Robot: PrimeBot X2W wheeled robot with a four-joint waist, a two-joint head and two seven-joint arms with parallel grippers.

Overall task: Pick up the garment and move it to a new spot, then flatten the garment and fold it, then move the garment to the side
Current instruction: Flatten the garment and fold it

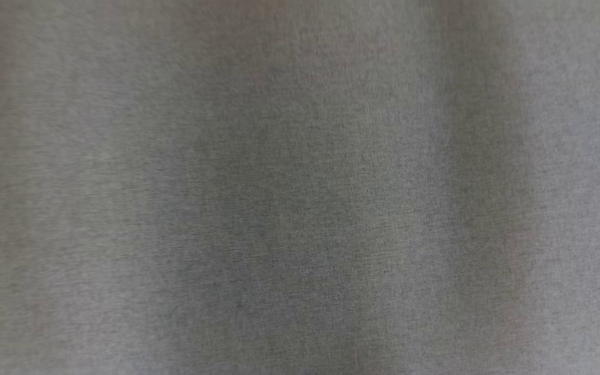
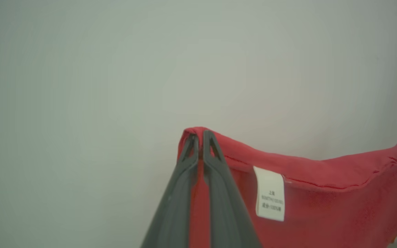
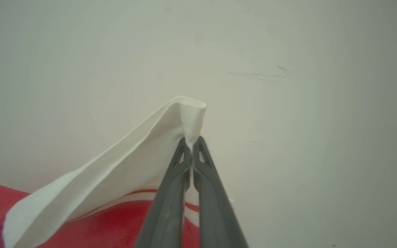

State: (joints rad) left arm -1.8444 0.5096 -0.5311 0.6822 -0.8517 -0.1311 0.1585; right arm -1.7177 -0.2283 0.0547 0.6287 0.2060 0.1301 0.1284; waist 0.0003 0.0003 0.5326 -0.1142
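1. Left wrist view: at bottom centre, the left gripper has its jaws pinched tight on the red edge of the garment. The garment spreads to the lower right, and a white label sits just beside the fingers.
2. Right wrist view: the right gripper has its jaws clamped on a white fold of the garment, which trails to the lower left over red cloth.
3. Head view: blurred grey woven fabric; I cannot tell what it belongs to.

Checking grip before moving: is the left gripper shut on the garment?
Shut: the left gripper pinches the red garment at its edge.
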